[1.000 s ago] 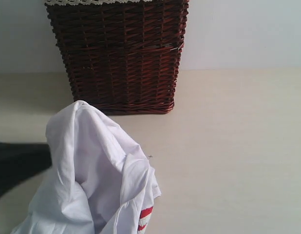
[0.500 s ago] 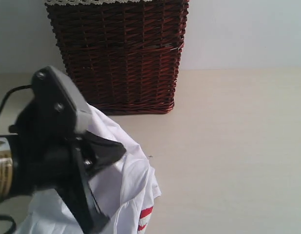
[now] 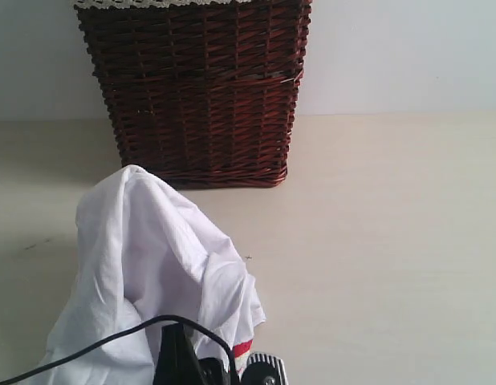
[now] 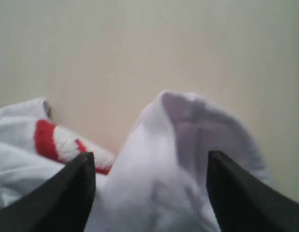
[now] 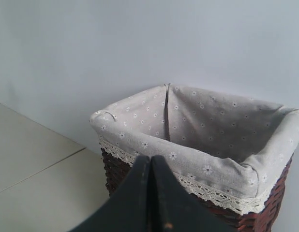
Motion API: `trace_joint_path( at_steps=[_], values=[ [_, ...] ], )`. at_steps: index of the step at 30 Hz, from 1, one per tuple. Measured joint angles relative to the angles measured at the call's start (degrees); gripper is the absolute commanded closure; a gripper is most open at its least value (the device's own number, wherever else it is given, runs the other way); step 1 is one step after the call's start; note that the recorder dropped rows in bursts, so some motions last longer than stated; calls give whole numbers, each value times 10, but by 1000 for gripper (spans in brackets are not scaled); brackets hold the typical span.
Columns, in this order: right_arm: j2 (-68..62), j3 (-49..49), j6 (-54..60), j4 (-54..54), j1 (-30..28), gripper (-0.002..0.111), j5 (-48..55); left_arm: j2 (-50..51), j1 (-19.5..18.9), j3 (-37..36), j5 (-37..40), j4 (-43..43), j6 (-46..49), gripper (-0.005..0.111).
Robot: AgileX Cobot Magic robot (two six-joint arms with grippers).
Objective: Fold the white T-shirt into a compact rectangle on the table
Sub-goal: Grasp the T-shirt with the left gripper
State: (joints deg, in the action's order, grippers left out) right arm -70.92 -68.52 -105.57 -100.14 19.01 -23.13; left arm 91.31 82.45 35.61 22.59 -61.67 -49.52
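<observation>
Your left gripper (image 4: 149, 157) has its jaws spread, straddling a raised fold of the white T-shirt (image 3: 144, 265) with nothing pinched. The shirt sits in a rumpled heap on the table (image 3: 392, 241), left of centre and just in front of the wicker basket (image 3: 196, 88) at the back edge. The red band (image 4: 52, 140) peeks out beside the fold. To my eye you're choosing a grasp. Go for a hem or shoulder seam rather than the middle of the bunch, get low, close on one layer, then draw it flat. The left arm reaches in low at the front edge, gripper angled mostly downward. The right gripper (image 5: 150, 164) is clamped shut on nothing, held high beside the basket, above its floral liner (image 5: 212, 125).
</observation>
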Motion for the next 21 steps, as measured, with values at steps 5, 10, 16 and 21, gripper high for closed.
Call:
trace_joint_path(
  at_steps=[5,10,16,21],
  values=[
    [0,0,0,0,0,108,-4,71,-1,16,92,-30,0,65],
    [0,0,0,0,0,108,-6,93,-1,16,81,-30,0,106],
    [0,0,0,0,0,108,-6,46,15,16,103,-21,2,107],
    [0,0,1,0,0,108,-7,-71,37,23,245,-16,25,107]
  ],
)
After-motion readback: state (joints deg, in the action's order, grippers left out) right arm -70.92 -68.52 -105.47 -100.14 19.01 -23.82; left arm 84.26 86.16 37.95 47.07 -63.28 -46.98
